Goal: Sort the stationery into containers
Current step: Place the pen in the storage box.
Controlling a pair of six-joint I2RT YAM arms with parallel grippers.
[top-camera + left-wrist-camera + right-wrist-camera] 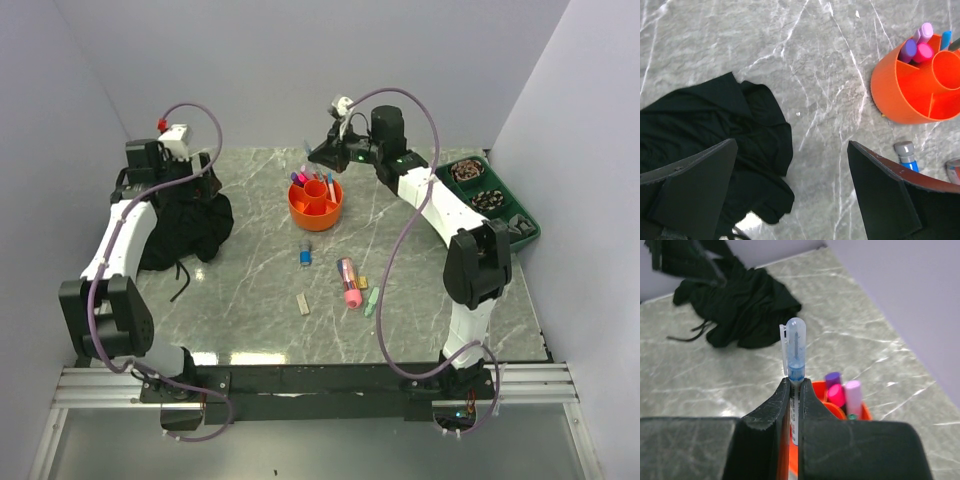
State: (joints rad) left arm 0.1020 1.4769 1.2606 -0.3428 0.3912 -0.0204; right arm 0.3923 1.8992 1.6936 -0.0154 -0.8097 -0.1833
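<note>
Currently, one pen [795, 347] clamped in right end effector [794, 386], left end effector [792, 144] apart

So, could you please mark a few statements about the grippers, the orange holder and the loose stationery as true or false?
1. The right gripper is shut on a blue-capped pen. True.
2. The left gripper holds a marker. False: its jaws stand open and empty, partly over the black cloth.
3. The orange holder already has markers standing in it. True.
4. All the stationery is off the table. False: a pink marker and a white eraser, among other pieces, lie on it in front of the holder.
</note>
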